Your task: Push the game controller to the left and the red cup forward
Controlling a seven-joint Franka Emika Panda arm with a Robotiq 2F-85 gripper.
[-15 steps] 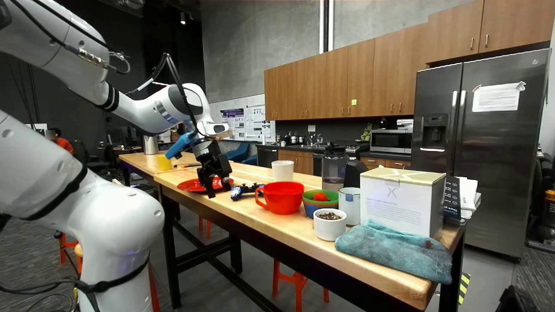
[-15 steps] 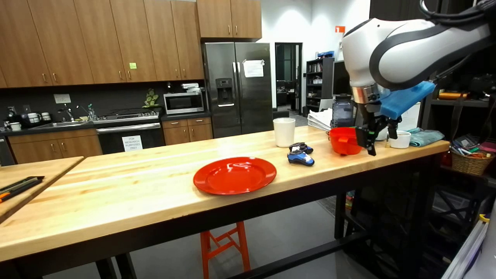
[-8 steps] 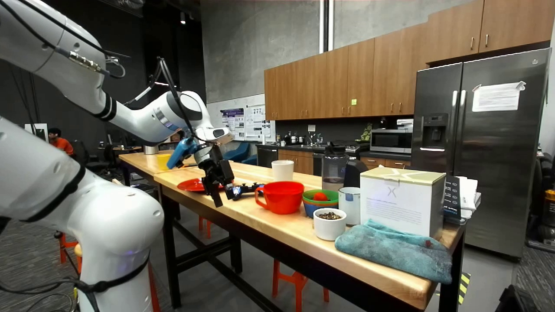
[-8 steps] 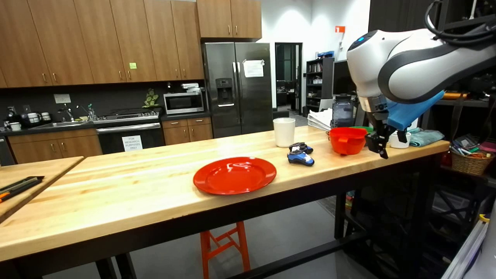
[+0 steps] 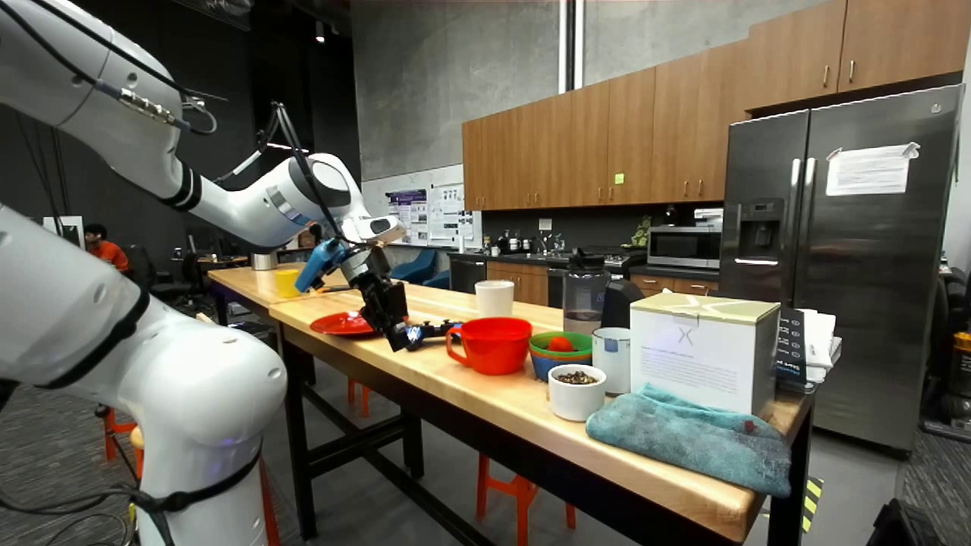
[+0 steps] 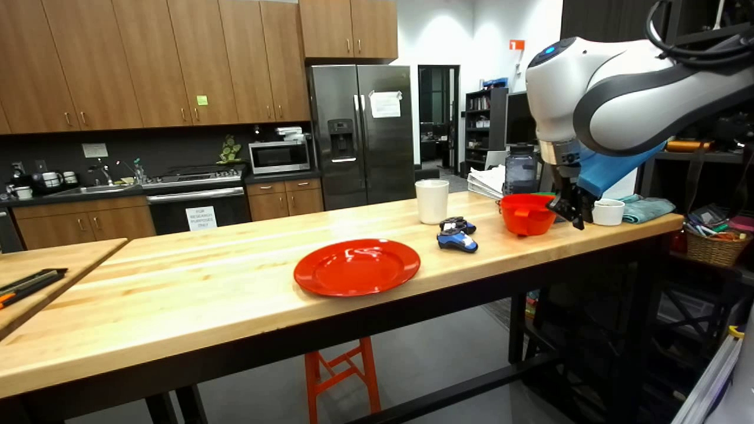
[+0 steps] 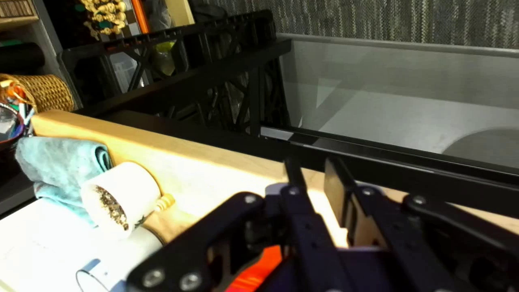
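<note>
Wrist view: claw slightly spread; arm angled downward near the red cup.

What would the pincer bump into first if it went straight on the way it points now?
Probably the wooden table, close to its robot-side edge: the pincer slants down toward it. Depth is unclear, so it might just slip past that edge.
</note>
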